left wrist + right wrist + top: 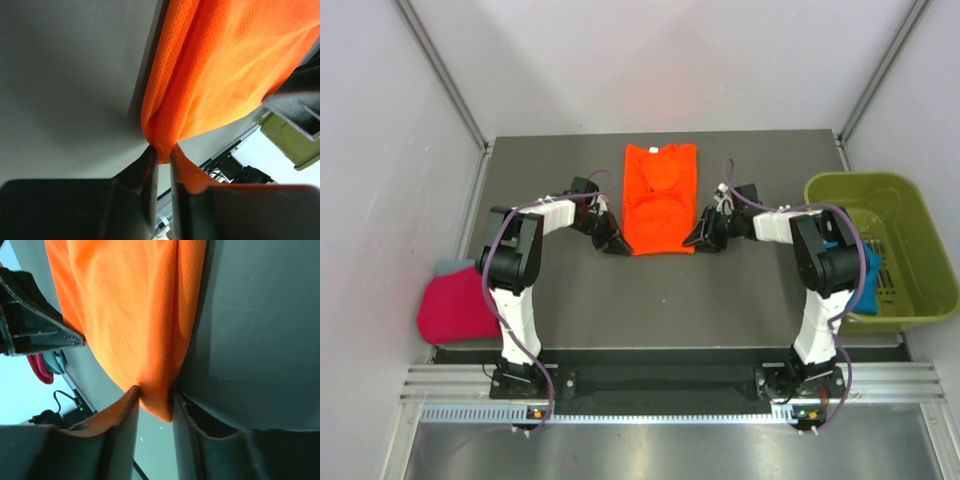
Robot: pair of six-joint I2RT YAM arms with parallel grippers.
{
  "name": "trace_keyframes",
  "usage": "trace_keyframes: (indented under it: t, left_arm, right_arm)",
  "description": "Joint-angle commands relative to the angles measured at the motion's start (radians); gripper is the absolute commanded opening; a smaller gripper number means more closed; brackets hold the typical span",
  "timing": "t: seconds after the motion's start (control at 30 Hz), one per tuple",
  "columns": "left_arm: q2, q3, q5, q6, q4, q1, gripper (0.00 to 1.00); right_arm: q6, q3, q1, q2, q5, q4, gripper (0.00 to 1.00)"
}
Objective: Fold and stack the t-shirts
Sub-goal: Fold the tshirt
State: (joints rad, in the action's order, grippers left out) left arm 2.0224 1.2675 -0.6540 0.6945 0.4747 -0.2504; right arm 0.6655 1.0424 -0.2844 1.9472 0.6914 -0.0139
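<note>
orange shirt (660, 200): middle of table (740, 290), long axis near-to-far, collar at far end, white tag up, sides folded in, mesh weave
left gripper (618, 243): pinched tight on its near-left corner
right gripper (696, 241): part open around its near-right corner
count: four shirts, one bin, two grippers
pink shirt (455, 305): bunched, off table's left edge, grey-blue shirt (450, 266) behind it
bin (910, 215): green, right side, teal shirt (870, 272) inside
</note>
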Motion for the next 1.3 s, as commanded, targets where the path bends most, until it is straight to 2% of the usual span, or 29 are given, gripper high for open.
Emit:
trace_keyframes:
  t: [0.0, 0.23, 0.47, 0.77, 0.87, 0.9, 1.0, 1.27]
  left_arm:
    - [-0.020, -0.017, -0.001, 0.000, -0.042, -0.004, 0.16]
    - [-0.051, -0.054, -0.001, 0.002, -0.053, -0.004, 0.12]
    - [-0.071, -0.068, -0.003, 0.003, -0.056, -0.006, 0.04]
    - [-0.109, -0.097, 0.001, -0.004, -0.056, -0.012, 0.01]
    - [-0.120, -0.103, 0.002, -0.009, -0.053, -0.015, 0.00]
    - [-0.122, -0.102, 0.004, -0.012, -0.050, -0.013, 0.00]
    - [-0.139, -0.102, 0.007, -0.016, -0.044, -0.015, 0.00]
    - [-0.260, -0.123, -0.030, -0.030, -0.031, -0.018, 0.00]
  right_arm:
    - [-0.015, -0.013, -0.016, -0.079, -0.016, -0.018, 0.42]
    - [-0.027, -0.071, -0.015, -0.143, -0.009, -0.038, 0.44]
    - [-0.020, -0.117, -0.018, -0.123, -0.015, -0.012, 0.45]
    - [0.011, -0.098, -0.029, -0.070, -0.026, 0.071, 0.38]
    - [0.011, -0.076, -0.035, -0.054, -0.018, 0.083, 0.27]
    - [0.009, -0.070, -0.039, -0.053, -0.012, 0.081, 0.15]
    - [-0.010, -0.056, -0.038, -0.082, -0.001, 0.042, 0.01]
    - [-0.043, -0.171, -0.015, -0.339, 0.013, -0.061, 0.00]
